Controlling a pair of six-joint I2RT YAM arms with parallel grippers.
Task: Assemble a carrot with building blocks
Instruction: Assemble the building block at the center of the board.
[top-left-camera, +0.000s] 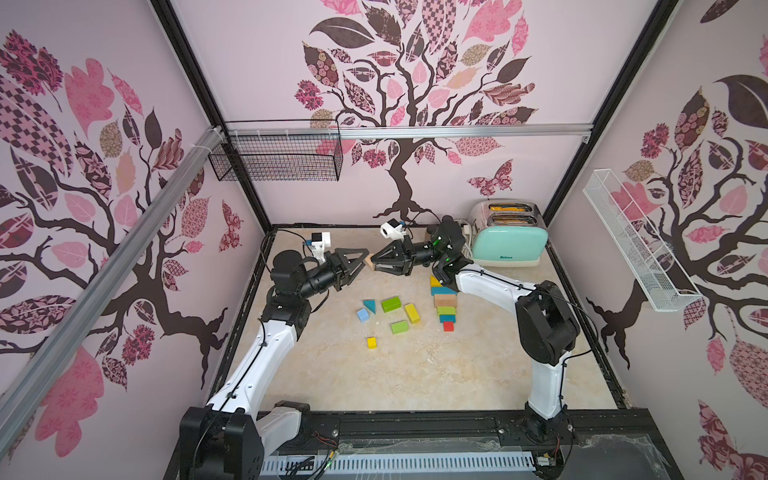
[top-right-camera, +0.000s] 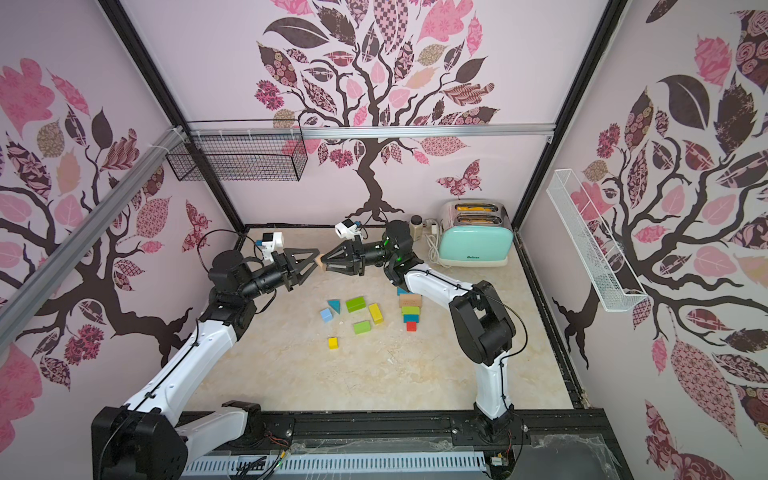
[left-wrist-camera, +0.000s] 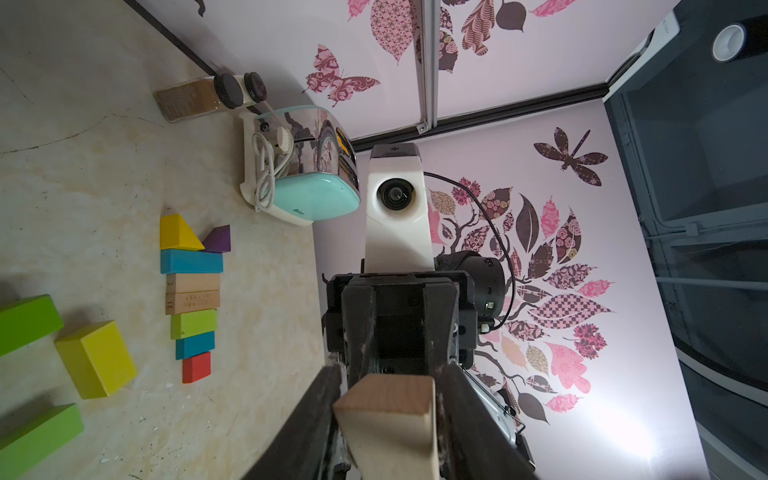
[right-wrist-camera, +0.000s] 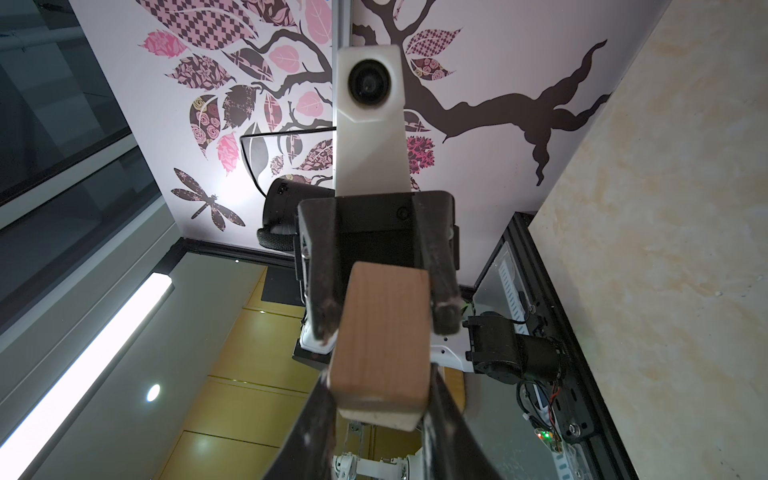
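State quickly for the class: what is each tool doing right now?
Left tool: closing on the tan block, in mid-air.
Right tool: closed on the other end of the same tan block.

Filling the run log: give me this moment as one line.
phase: handover | left gripper: closing on tan block | right gripper: shut on tan block | tan block: midair

Block (top-left-camera: 368, 262) between left tool (top-left-camera: 364, 259) and right tool (top-left-camera: 375, 264), loose blocks (top-left-camera: 390, 304) left of row (top-left-camera: 445, 300), toaster (top-left-camera: 510, 245) behind
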